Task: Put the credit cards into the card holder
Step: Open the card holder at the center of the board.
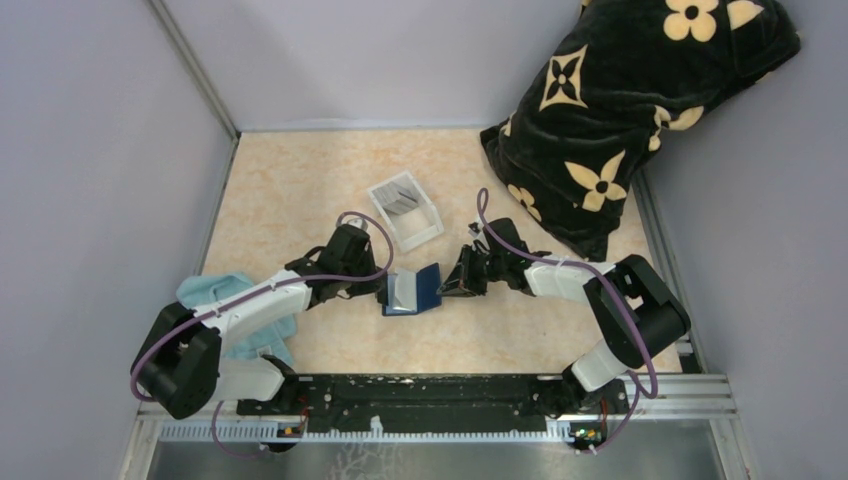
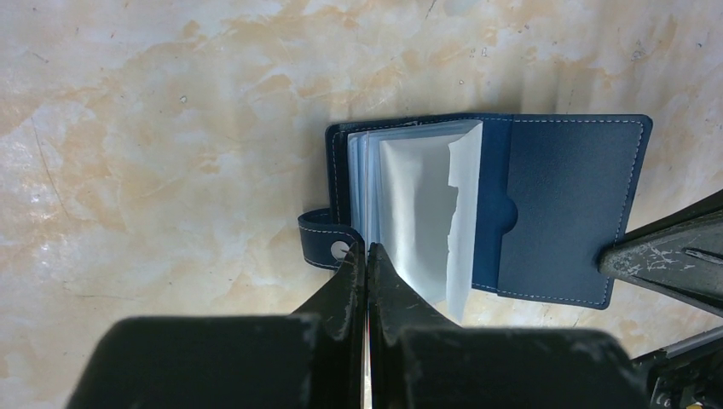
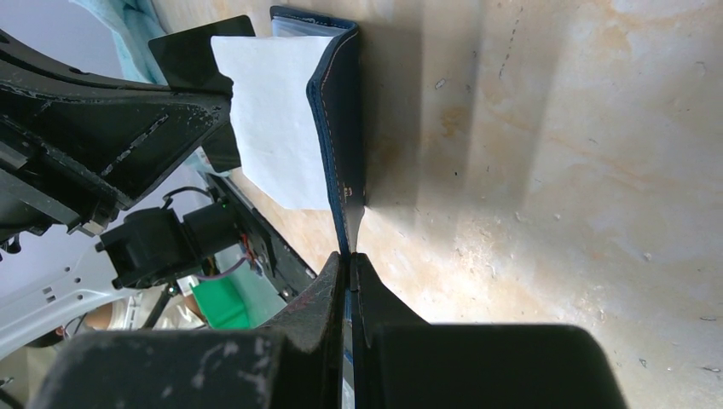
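The navy card holder [image 1: 425, 287] lies open between my grippers, with clear sleeves and a white sheet [image 2: 422, 213] fanned up inside. My left gripper [image 2: 367, 249] is shut on a black card, at the sleeves beside the snap strap [image 2: 328, 243]. It also shows in the top view [image 1: 385, 292]. My right gripper [image 3: 349, 256] is shut on the edge of the right cover [image 3: 341, 128], and it shows in the top view [image 1: 446, 287]. The other credit cards [image 1: 398, 197] are a grey stack in the white tray [image 1: 428, 226] behind the holder. No card is in my right gripper.
A black pillow with tan flowers [image 1: 640, 110] fills the back right corner. A light blue cloth [image 1: 225, 297] lies under the left arm. Grey walls close in the left, back and right sides. The arms' base rail [image 1: 430, 390] runs along the near edge.
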{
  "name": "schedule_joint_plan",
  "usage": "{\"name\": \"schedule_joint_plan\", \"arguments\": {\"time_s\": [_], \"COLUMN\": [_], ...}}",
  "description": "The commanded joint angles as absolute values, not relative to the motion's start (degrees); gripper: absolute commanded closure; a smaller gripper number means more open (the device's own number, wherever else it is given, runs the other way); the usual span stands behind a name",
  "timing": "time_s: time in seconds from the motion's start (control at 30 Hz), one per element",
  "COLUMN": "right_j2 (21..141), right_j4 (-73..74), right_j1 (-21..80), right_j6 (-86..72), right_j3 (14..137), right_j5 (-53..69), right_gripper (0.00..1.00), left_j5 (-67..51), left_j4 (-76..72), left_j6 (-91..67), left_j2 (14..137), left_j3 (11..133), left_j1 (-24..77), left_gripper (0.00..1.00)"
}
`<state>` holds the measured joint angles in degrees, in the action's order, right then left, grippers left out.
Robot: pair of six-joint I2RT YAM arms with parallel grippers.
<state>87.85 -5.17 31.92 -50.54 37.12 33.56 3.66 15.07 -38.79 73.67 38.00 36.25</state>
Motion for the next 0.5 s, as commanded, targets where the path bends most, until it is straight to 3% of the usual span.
{"name": "schedule_joint_plan", "arguments": {"time_s": [0.0, 0.47], "right_j2": [88.2, 88.44], "right_j4": [-7.91, -8.17], "right_j1": [30.87, 30.85], "right_j6": [-49.56, -49.56], "right_j3": [36.94, 36.85], "right_j5": [34.3, 34.45], "right_gripper": [1.0, 1.0], "left_j5": [4.56, 2.45], "left_j4": [15.9, 14.77], "left_j6": [-38.02, -38.15], "left_j2": [72.88, 74.18], "left_j3": [38.55, 37.77], "left_j1": [36.04, 36.03], "left_gripper": [1.0, 1.0]}}
